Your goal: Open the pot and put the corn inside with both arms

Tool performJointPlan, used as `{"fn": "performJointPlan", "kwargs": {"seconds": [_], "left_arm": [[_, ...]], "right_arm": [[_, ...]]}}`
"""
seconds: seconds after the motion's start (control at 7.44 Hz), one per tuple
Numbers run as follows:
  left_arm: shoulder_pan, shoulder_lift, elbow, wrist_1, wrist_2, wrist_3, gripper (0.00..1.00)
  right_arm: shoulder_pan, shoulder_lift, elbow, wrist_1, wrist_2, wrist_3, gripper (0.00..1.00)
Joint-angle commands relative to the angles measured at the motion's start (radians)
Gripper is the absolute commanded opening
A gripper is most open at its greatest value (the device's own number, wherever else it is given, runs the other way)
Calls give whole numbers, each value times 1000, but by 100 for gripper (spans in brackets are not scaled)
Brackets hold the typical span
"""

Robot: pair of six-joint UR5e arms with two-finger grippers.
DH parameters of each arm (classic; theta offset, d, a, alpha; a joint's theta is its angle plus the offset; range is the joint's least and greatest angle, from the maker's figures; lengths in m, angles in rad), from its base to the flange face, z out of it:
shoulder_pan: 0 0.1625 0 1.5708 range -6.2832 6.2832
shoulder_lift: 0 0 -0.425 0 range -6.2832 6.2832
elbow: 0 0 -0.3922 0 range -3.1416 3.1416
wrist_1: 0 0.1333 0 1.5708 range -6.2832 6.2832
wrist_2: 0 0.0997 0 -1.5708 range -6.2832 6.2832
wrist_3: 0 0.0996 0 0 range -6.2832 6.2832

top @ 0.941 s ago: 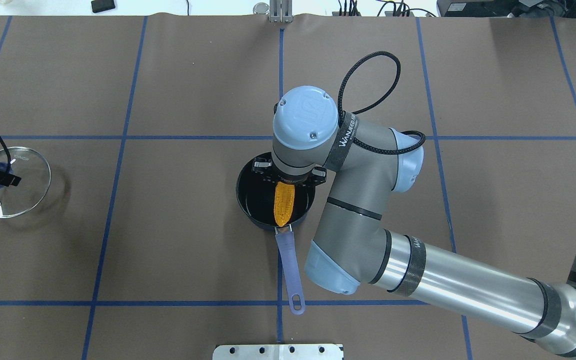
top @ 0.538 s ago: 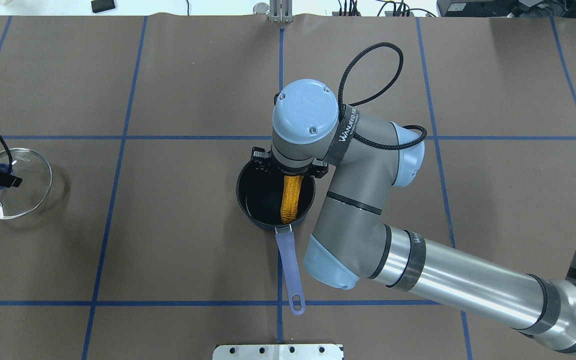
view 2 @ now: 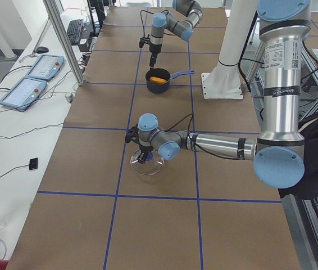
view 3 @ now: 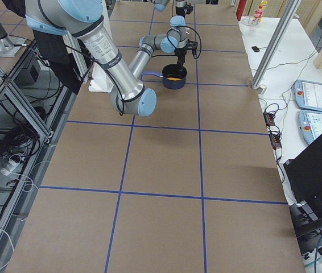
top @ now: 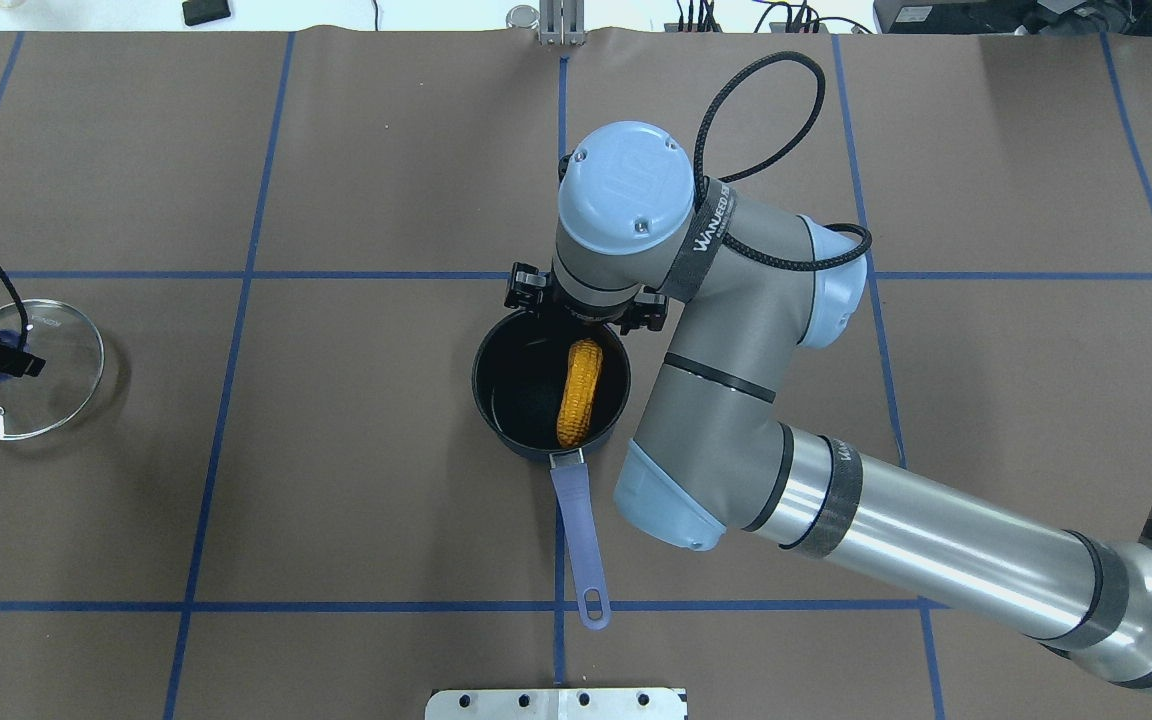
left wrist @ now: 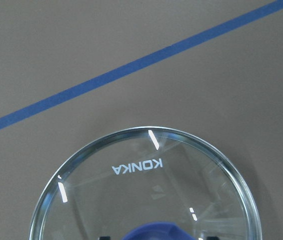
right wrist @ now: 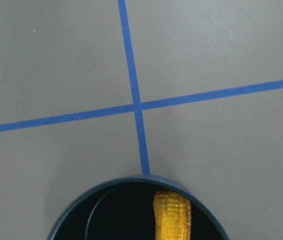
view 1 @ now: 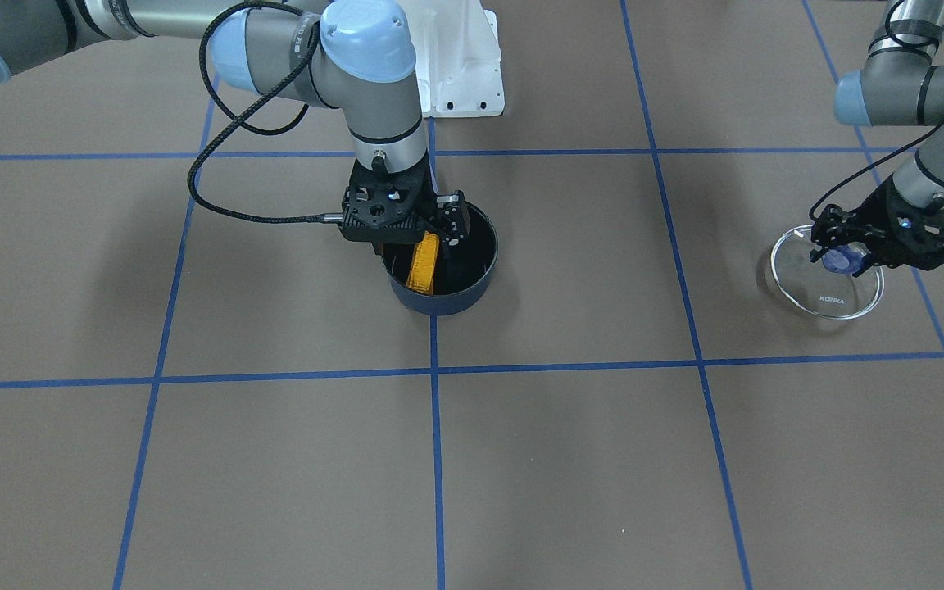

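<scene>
The corn [top: 579, 392] lies in the pot [top: 484, 400], right pincer [view 1: 433, 233] spread above (left pincer [view 1: 842, 256] at the lid knob [left wrist: 159, 231], grip unclear).

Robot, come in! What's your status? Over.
Right gripper open at edge of pot, corn lying loose inside. Left gripper shut on glass lid, well off to the side. Nothing blocking pot.

Table [top: 386, 150] is covered w/ a brown mat, gridded w/ blue tape lines [top: 386, 275]. Along the table's long edge a white bench [view 2: 13, 140] is set, w/ two teach pendants [view 2: 23, 91] & a keyboard [view 2: 82, 31]. An alu. post [view 2: 63, 39] is fixed at that edge.
</scene>
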Motion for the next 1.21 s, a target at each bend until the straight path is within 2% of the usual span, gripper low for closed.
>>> {"fn": "performJointPlan", "kwargs": {"seconds": [0.0, 0.4, 0.54, 1.08], "left_arm": [[3, -2, 3, 0, 5, 0, 56], [6, -11, 11, 1, 6, 0, 57], [6, -16, 15, 0, 6, 0, 63], [4, -16, 15, 0, 6, 2, 77]], "right_arm": [[14, 1, 1, 0, 12, -1, 100], [19, 0, 1, 0, 16, -1, 100], [19, -1, 1, 0, 16, -3, 100], [22, -7, 1, 0, 16, -16, 100]]}}
